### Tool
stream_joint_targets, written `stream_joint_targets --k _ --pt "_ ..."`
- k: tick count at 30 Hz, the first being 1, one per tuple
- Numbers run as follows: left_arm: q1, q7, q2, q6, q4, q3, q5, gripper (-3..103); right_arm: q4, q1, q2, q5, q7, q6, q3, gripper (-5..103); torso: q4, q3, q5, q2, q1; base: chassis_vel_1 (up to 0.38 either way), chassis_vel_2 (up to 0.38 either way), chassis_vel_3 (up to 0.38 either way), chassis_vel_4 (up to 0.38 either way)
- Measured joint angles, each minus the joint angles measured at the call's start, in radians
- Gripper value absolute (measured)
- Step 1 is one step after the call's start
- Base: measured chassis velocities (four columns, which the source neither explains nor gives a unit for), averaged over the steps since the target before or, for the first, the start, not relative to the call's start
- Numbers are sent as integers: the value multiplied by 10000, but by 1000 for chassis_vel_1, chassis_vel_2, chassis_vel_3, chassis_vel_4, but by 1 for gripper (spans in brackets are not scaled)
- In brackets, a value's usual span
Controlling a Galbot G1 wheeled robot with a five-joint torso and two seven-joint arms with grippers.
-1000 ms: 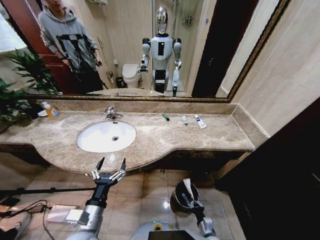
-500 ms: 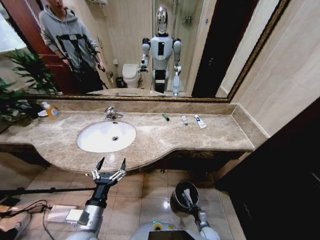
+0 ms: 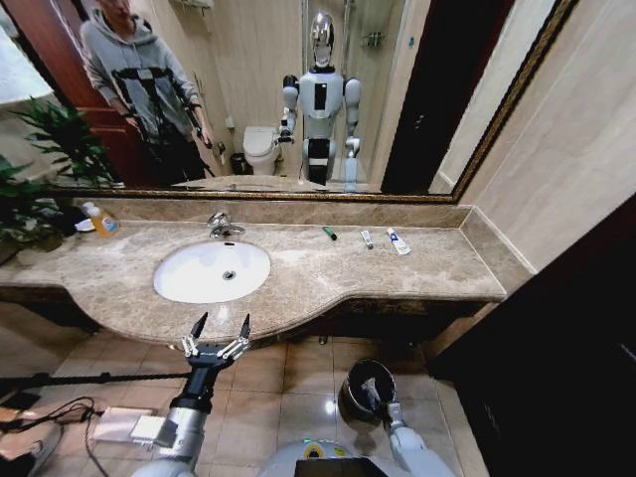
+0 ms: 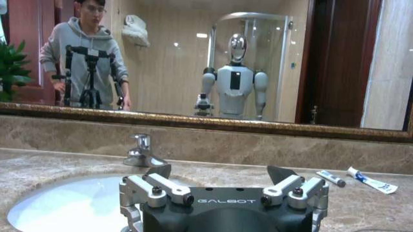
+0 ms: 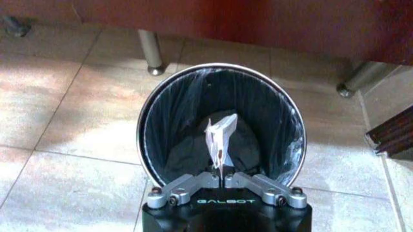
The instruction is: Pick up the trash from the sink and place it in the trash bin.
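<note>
trash first: a long flat white packet [image 5: 221,140] is pinched by its upper end in the right gripper [image 5: 223,178], jaws clamped on it, and it hangs down into the mouth of the small round black bin with a glossy rim [image 5: 150,108]. in the head view the bin [image 3: 350,383] sits on the tiled floor [image 3: 288,383] at the lower right of the frame. over the last second the right arm has sunk lower in that frame, so the packet looks ready to be let go, i judge.

more trash lies on the beige marble surface [image 3: 417,263], right of centre: a short green stick [image 3: 329,234], a small white tube [image 3: 367,239] and a white tube with blue and red marks [image 3: 397,241], set near one another. the white oval porcelain sink [image 3: 212,271] looks bare, chrome faucet [image 3: 221,226] behind it.

left gripper [image 3: 216,333] hangs by the surface's front edge, jaws apart, unmoved. nothing blocks the bin mouth.
</note>
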State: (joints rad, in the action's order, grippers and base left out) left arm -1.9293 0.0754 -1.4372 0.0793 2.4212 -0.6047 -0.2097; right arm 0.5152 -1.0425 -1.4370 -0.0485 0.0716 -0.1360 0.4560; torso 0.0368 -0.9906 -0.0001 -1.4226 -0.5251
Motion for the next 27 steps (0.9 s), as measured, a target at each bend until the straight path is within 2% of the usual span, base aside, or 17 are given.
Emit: stream_joint_targets --k 4,5,7,9,11,12,14,15,17,18,19,22,23,25,26,27 --pt "0 0 0 0 0 0 0 100 -253 161 11 162 13 -13 0 0 0 0 0 0 0 0 0 0 0" --pt "0 0 0 0 0 0 0 100 -295 200 12 186 16 -5 0 -3 0 0 0 0 0 0 0 0 0" --pt "0 0 0 0 0 0 0 100 -347 267 13 239 18 17 -4 8 0 0 1 0 0 0 0 0 0" --pt "0 0 0 0 0 0 0 100 -368 300 13 281 18 21 -7 8 0 0 0 0 0 0 0 0 0" --pt "0 0 0 0 0 0 0 100 -373 324 12 315 16 32 -10 18 0 0 0 0 0 0 0 0 0" --pt "0 0 0 0 0 0 0 100 -373 324 12 315 16 32 -10 18 0 0 0 0 0 0 0 0 0" --pt "0 0 0 0 0 0 0 100 -352 321 12 325 11 39 -12 28 0 0 1 0 0 0 0 0 0" --pt "0 0 0 0 0 0 0 100 -352 321 12 325 11 39 -12 28 0 0 1 0 0 0 0 0 0" --pt "0 0 0 0 0 0 0 100 -273 269 12 336 7 36 -13 40 0 0 0 0 0 0 0 0 0" --pt "0 0 0 0 0 0 0 100 -273 269 12 336 7 36 -13 40 0 0 0 0 0 0 0 0 0" --pt "0 0 0 0 0 0 0 100 -192 220 13 336 6 36 -12 45 0 0 1 0 0 0 0 0 0" --pt "0 0 0 0 0 0 0 100 340 -56 29 321 -13 51 -2 61 0 0 0 0 0 0 0 0 0" --pt "0 0 0 0 0 0 0 100 340 -56 29 321 -13 51 -2 61 0 0 0 0 0 0 0 0 0" --pt "0 0 0 0 0 0 0 100 817 -306 44 308 -45 125 13 72 0 1 2 0 1 0 0 0 0" --pt "0 0 0 0 0 0 0 100 1062 -436 58 291 -66 183 25 72 0 0 1 0 1 0 0 0 0" --pt "0 0 0 0 0 0 0 100 1315 -567 72 260 -79 238 40 78 0 1 0 0 1 0 0 0 0"
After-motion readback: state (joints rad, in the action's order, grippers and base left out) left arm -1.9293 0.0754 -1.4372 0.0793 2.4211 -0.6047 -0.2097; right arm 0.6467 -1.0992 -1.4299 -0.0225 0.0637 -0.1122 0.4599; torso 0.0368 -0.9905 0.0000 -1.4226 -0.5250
